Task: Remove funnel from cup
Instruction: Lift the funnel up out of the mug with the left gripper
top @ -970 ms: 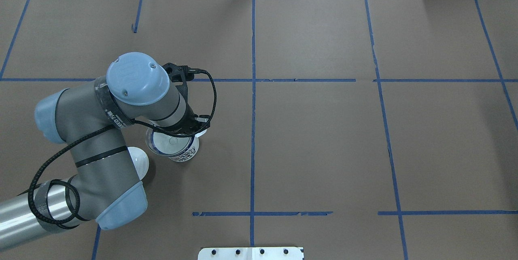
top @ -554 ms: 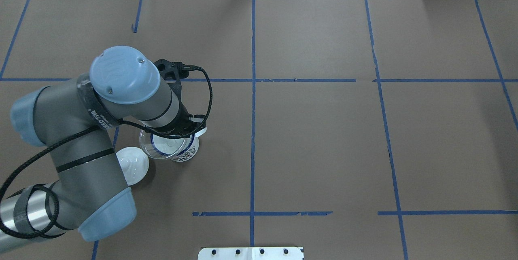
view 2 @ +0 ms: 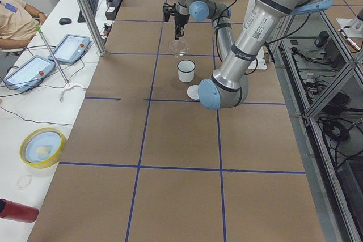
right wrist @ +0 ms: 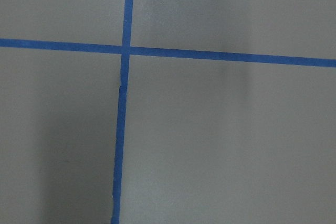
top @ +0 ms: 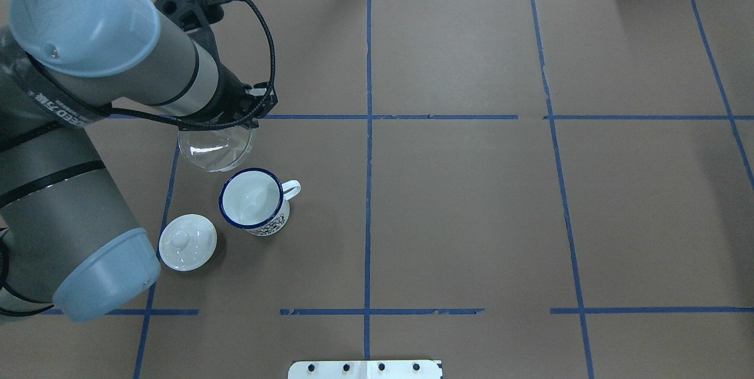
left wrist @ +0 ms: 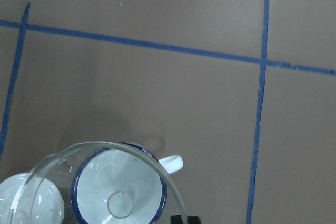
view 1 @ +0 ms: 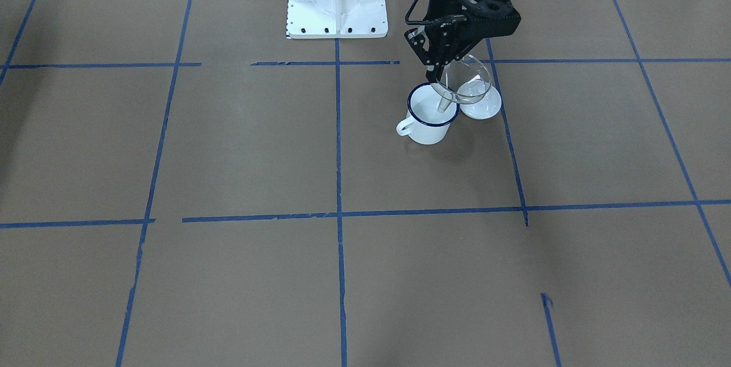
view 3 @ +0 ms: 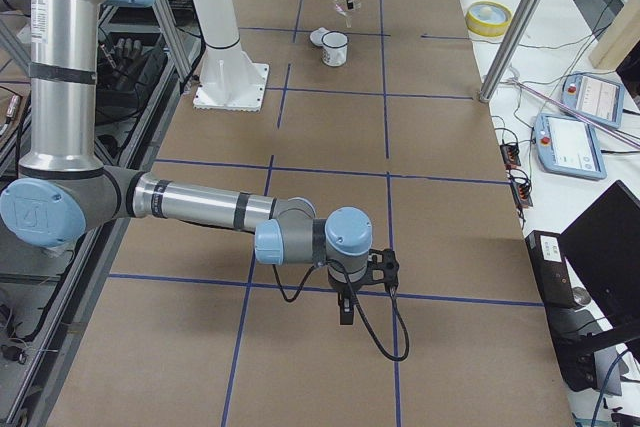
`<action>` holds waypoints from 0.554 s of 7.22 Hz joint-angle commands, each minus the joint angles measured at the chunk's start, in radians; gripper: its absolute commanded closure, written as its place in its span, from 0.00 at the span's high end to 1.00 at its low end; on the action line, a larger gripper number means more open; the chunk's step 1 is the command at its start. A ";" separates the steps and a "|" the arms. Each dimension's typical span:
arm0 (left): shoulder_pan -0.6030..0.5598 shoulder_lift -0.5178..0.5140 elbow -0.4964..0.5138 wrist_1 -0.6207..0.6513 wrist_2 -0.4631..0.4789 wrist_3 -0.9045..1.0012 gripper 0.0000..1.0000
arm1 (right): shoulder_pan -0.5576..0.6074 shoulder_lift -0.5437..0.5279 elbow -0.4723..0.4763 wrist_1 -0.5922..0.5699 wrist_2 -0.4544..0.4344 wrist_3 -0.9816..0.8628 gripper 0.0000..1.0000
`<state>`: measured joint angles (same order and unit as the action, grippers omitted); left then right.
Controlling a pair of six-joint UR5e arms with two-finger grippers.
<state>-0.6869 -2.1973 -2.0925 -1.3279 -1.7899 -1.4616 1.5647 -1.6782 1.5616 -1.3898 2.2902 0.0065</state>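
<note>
On the left half of the table (top: 471, 202), up above the cup (top: 253, 199): grips the funnel (top: 215, 148) with the left gripper (view 1: 437, 76), jaws pinched tight on the bowl's rim. Holds it tilted in the air, spout downward, wholly out of the cup and touching nothing else. Cannot settle whether straight over the cup's mouth or a little aside: appears beyond the cup from overhead, yet in line with it through the left wrist camera.

Offers little writing. Carries white print on a black band (top: 53, 111) round the left arm (top: 88, 72), too small to read. Shows a dark blue pattern low on the cup's wall, not legible either.

Looks clear and glossy at the funnel: thin plastic, wide cone, narrow spout. Looks smooth and white at the cup: enamel, dark blue rim, looped handle, standing upright. Lies just beside it, round and white with a knob: the lid (top: 187, 242). Spreads matte brown paper over the table, crossed by blue tape (top: 368, 190), frayed and broken in places.

Hides the left fingertips under the wrist from overhead. Cuts off the funnel's bowl at the wrist view's lower edge. Places the right gripper (view 3: 345, 309) well apart from the cup, seen only from the right side, so cannot tell how far open.
</note>
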 commanded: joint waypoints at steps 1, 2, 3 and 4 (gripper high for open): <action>-0.023 0.005 0.143 -0.306 0.198 -0.251 0.00 | 0.000 0.000 -0.002 0.000 0.000 0.001 1.00; -0.028 0.020 0.234 -0.465 0.280 -0.346 0.00 | 0.000 0.000 -0.002 0.000 0.000 0.000 1.00; -0.035 0.024 0.335 -0.590 0.332 -0.417 0.00 | 0.000 0.000 -0.002 0.000 0.000 0.001 1.00; -0.040 0.022 0.462 -0.728 0.398 -0.472 0.00 | 0.000 0.000 0.000 0.000 0.000 0.001 1.00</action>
<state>-0.7202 -2.1769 -1.7691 -1.8889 -1.4709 -1.8540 1.5647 -1.6782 1.5604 -1.3898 2.2902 0.0073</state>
